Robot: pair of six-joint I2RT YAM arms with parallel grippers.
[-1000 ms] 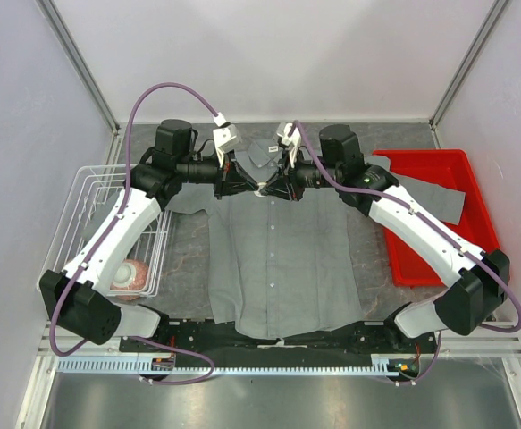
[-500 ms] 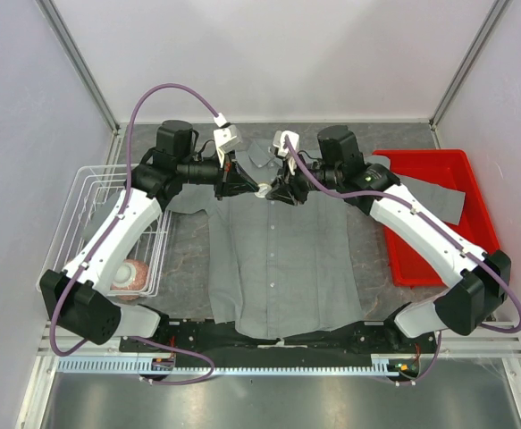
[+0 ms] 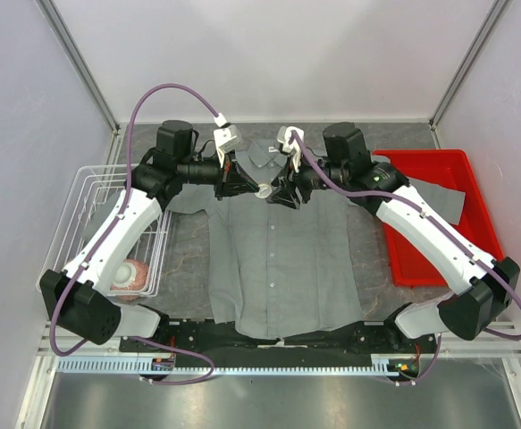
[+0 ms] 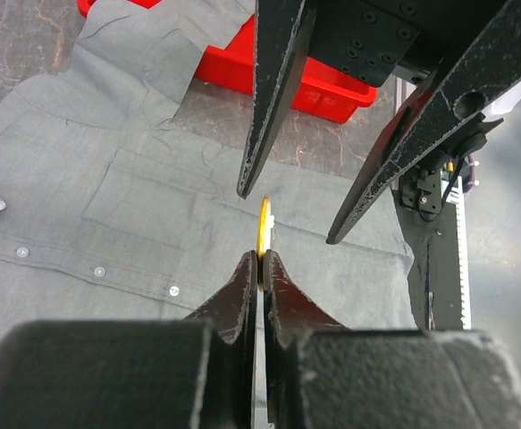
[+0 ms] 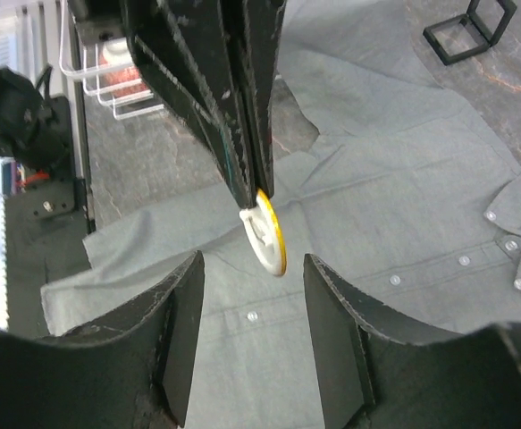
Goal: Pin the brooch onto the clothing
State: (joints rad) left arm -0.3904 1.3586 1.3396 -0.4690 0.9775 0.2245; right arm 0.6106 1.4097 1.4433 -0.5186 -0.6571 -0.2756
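The grey shirt point(image 3: 282, 259) lies flat on the table, collar at the far side, buttons down the middle. My left gripper point(image 3: 255, 189) is shut on the brooch point(image 3: 264, 190), a small round disc with a gold rim and a white back, held in the air above the shirt's chest. In the left wrist view the brooch point(image 4: 264, 234) shows edge-on at my fingertips. In the right wrist view the brooch point(image 5: 269, 234) hangs from the left fingers point(image 5: 242, 134). My right gripper point(image 5: 253, 295) is open, facing the brooch, its jaws on either side just short of it.
A red bin point(image 3: 439, 214) stands at the right with one sleeve draped over it. A white wire basket point(image 3: 90, 223) at the left holds a tan round thing point(image 3: 133, 273). A small black frame point(image 5: 470, 27) stands beyond the collar.
My right gripper has opened and drawn back a little from the left one. The brooch now shows between the two grippers. The left arm has barely moved.
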